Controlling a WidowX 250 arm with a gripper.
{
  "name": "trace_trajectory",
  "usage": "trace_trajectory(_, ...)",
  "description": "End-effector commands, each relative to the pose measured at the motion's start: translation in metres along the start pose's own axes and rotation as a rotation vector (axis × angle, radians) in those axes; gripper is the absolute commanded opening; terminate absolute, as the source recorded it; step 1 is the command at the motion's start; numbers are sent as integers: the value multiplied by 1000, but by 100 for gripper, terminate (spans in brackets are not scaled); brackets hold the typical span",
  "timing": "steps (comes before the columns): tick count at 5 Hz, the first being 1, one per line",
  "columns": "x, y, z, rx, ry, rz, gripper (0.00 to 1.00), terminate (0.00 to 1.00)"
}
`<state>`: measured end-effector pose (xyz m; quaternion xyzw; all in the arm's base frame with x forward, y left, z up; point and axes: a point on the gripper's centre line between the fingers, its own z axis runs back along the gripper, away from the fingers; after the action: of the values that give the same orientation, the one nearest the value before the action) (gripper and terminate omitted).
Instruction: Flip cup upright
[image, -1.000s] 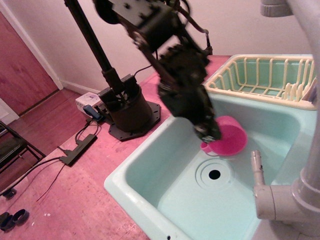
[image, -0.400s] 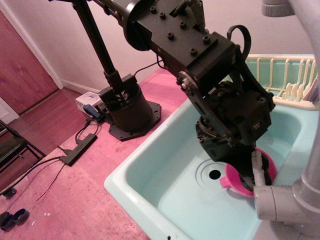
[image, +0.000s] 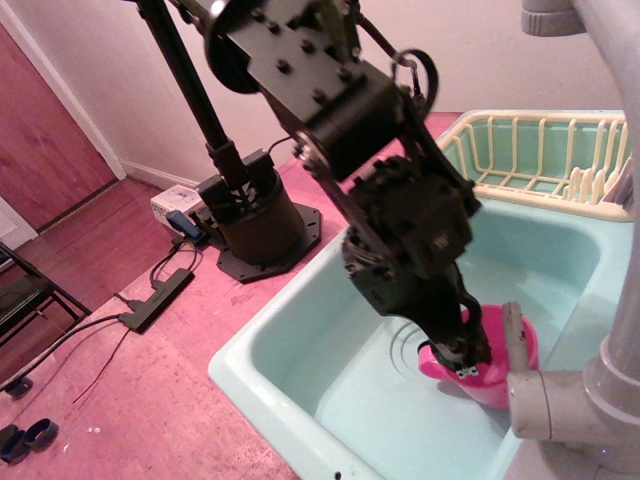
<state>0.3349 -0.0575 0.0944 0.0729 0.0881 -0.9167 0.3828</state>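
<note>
One pink cup (image: 495, 365) sits in one pale green sink (image: 330, 345). One black robot arm (image: 340, 130) reaches into it, ending in one tool (image: 462, 362). There is one cream dish rack (image: 540, 150) at the sink's far side and one grey faucet (image: 600, 390) at the right edge. On the tabletop lie one black power strip (image: 155, 298), one small white box (image: 175, 205) and a few small dark round things. One wooden door (image: 45, 130) stands at the left.
</note>
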Motion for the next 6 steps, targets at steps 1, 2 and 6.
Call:
trace_trajectory(1, -20, 9, 72, 149, 125, 203, 100, 0)
trace_trajectory(2, -42, 11, 110, 165, 193, 218, 100, 0)
trace_trajectory(6, -53, 3, 147, 143, 237, 207, 100, 0)
